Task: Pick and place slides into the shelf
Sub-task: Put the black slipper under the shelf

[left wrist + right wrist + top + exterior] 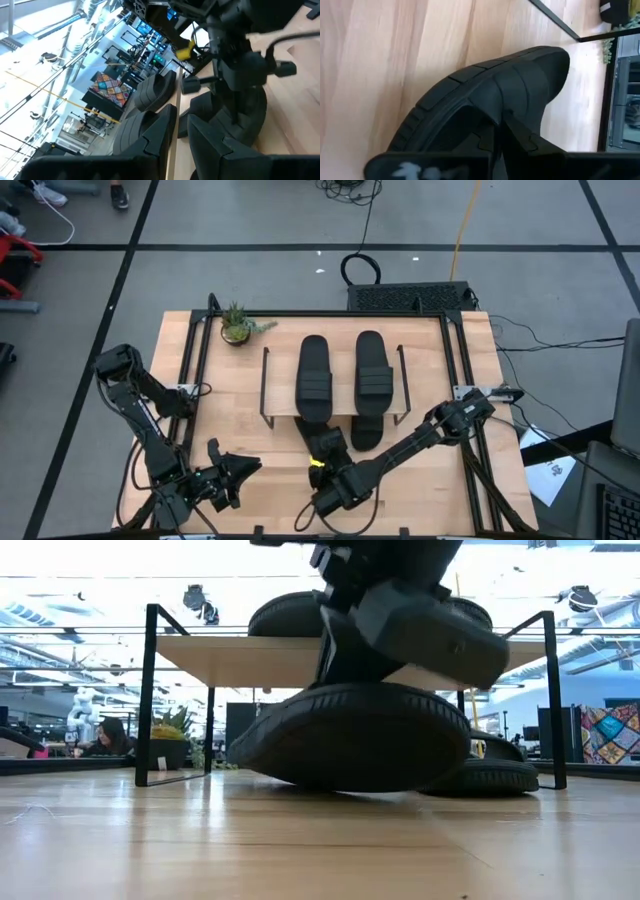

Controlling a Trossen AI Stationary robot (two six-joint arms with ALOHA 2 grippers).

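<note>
From above, the shelf (270,385) sits at the middle of the wooden table (470,370), with two black slides (314,372) lying side by side on its plank top, toes toward the near edge. A third slide (366,431) pokes out from under the shelf's near edge. The right gripper (322,452) is at a fourth slide (325,442), just in front of the shelf's near edge and left of the third. The left gripper (238,468) waits near the table's front left, fingers nearly closed and empty, with bare wood between it and the shelf. A small potted plant (237,326) stands at the far left corner.

At table height, the gripped slide (350,735) fills the centre, its sole tilted with one end off the wood. Behind it the shelf's plank (235,660) spans its black legs, with open space beneath at the left. A person (105,737) sits in the room beyond.

The left wrist camera shows the right arm (235,60) standing over the slide.

The right wrist camera shows its fingers (520,142) closed narrow on the slide's strap (520,95), bare wood alongside.
</note>
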